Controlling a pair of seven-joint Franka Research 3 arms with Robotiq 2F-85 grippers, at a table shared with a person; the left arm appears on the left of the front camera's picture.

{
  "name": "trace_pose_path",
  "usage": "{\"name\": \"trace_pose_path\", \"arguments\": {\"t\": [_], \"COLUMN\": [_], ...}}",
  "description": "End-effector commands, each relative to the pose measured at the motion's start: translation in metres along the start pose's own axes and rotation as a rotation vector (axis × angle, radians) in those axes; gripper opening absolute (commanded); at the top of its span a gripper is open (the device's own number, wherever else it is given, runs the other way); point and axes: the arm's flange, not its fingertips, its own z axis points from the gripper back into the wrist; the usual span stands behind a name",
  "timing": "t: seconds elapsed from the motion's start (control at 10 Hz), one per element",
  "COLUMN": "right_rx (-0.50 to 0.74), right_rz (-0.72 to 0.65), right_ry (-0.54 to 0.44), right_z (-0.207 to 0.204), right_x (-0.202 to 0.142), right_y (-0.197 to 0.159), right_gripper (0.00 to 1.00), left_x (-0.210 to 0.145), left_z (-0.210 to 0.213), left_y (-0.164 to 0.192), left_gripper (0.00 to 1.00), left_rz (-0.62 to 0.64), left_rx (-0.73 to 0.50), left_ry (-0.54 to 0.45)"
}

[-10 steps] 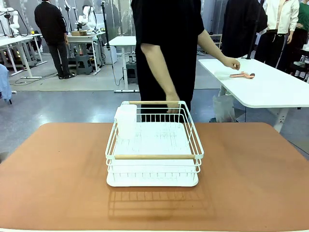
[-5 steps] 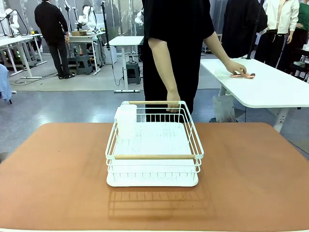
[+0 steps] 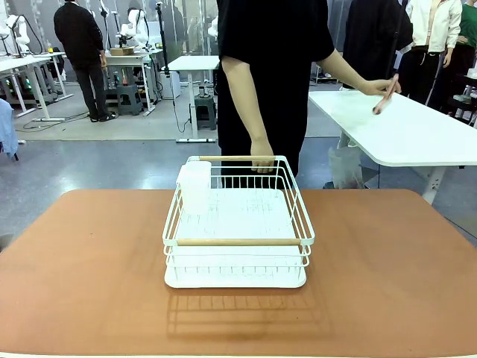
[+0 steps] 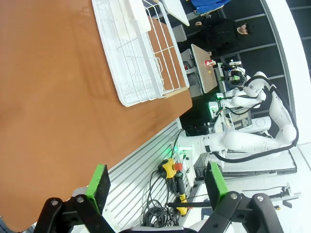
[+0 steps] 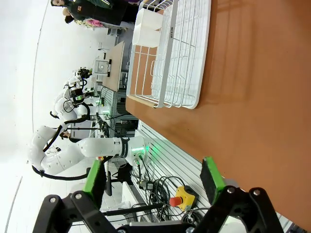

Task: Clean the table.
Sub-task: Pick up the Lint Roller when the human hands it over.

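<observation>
L black two-finger gripper w/ green pads (image 4: 157, 184): fingers spread wide. R gripper (image 5: 151, 177), same build: also spread wide.

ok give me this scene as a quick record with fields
table: terracotta, rack near middle
rack: white wire, two wooden handles
in rack: white container, far left corner
person: one hand at far handle, other hand holding a pinkish tool over white side table
left end effector: open, holding nothing
right end effector: open, holding nothing
</observation>
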Motion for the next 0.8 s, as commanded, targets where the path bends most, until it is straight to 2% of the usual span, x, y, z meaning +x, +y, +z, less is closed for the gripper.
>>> {"name": "trace_pose_path", "arguments": {"t": [0.0,0.7], "right_rx": [0.018,0.018], "right_rz": [0.018,0.018], "right_ry": [-0.012,-0.012], "right_z": [-0.0003,-0.0003], "right_x": [0.0002,0.0002], "right_y": [0.0007,0.0007], "right_gripper": [1.0,1.0], "left_x": [-0.0031,-0.0031], "left_z": [0.001,0.001], "left_y": [-0.0015,-0.0015], "left_gripper": [1.0,1.0], "left_rz": [-0.026,-0.026], "left_rx": [-0.016,-0.016], "left_ry": [-0.009,-0.009]}}
